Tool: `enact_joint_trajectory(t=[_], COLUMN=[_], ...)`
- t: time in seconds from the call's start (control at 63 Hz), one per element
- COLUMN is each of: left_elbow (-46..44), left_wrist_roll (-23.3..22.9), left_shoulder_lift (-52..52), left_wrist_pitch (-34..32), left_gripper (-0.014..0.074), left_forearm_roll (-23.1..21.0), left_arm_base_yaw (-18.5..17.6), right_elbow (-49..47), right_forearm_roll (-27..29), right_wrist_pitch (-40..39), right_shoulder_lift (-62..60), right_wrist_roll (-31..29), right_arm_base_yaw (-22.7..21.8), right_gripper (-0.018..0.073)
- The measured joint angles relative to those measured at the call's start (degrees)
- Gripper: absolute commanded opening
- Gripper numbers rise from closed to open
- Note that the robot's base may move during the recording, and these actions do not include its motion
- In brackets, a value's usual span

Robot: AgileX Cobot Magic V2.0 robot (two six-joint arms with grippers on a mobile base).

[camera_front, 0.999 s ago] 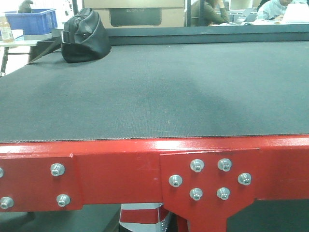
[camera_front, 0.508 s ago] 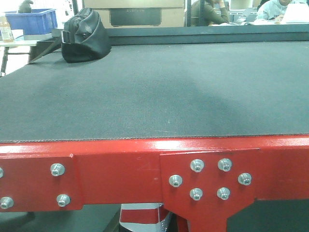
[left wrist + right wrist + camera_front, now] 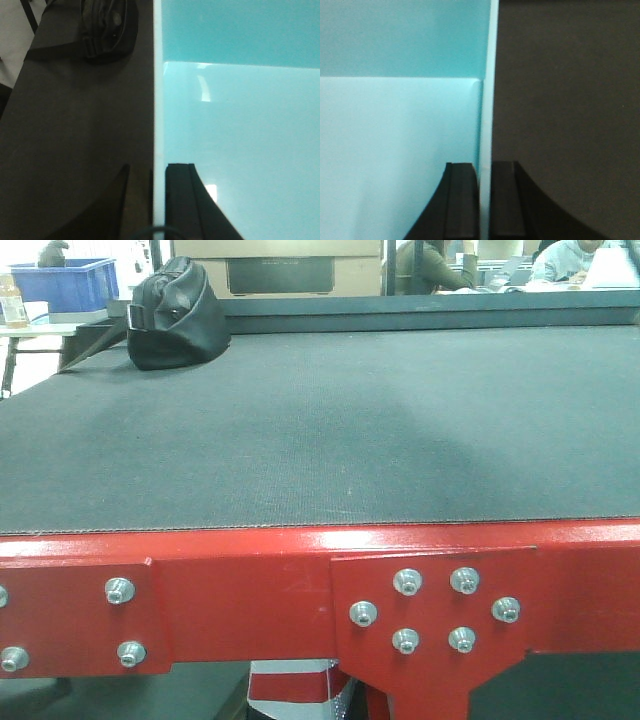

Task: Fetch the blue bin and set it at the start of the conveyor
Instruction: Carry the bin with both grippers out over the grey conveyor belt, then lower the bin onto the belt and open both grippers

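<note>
The blue bin is a light cyan tub that fills the right of the left wrist view and the left of the right wrist view. My left gripper is shut on the bin's left rim, one finger inside and one outside. On the opposite rim my right gripper is shut the same way. The conveyor's black belt lies beneath and beside the bin on both sides. The front view shows the belt over its red bolted frame, but neither the bin nor the grippers.
A black bag lies on the belt's far left, and it is also ahead of the left gripper. A dark blue bin stands on a table beyond the belt at the left. People sit at desks behind.
</note>
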Motion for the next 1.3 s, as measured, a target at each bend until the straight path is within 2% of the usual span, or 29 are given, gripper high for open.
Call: enact_joint_trajectory(t=[0.159, 0.333, 0.412, 0.682, 1.126, 1.174, 1.222, 1.301], left_elbow=[4.07, 13.50, 18.09, 29.86, 31.09, 31.09, 31.09, 31.09], left_wrist_roll=[-0.11, -0.19, -0.19, -0.19, -0.19, -0.19, -0.19, -0.19], left_shoulder_lift=[3.08, 5.00, 5.40, 6.40, 13.87, 13.96, 13.96, 13.96], left_wrist_pitch=[-2.56, -12.39, -16.72, -28.14, -33.33, -33.72, -34.13, -34.97], left_gripper=[-0.0111, -0.0111, -0.0111, -0.0111, -0.0104, -0.0060, 0.0005, 0.0185], left_forearm_roll=[-1.67, -8.00, -9.48, -9.09, -8.56, -8.56, -8.56, -8.44], left_arm_base_yaw=[2.46, 7.00, 8.60, 9.77, 10.03, 10.03, 10.03, 10.03], right_elbow=[1.28, 6.06, 8.45, 14.97, 17.38, 17.38, 17.38, 17.38], right_forearm_roll=[-0.57, -0.82, -0.54, -0.04, 0.57, 0.57, 0.69, 1.12], right_wrist_pitch=[-3.03, -7.60, -11.30, -19.46, -21.20, -21.36, -21.59, -21.89], right_shoulder_lift=[3.92, 7.93, 9.36, 15.69, 21.74, 21.78, 21.78, 21.78], right_wrist_roll=[0.73, 2.19, 2.55, 2.88, 3.33, 3.61, 4.04, 5.78], right_arm_base_yaw=[-0.97, -2.18, -2.50, -3.54, -4.54, -4.70, -4.95, -5.55], right_gripper=[-0.0165, -0.0165, -0.0165, -0.0165, -0.0164, -0.0132, -0.0058, 0.0153])
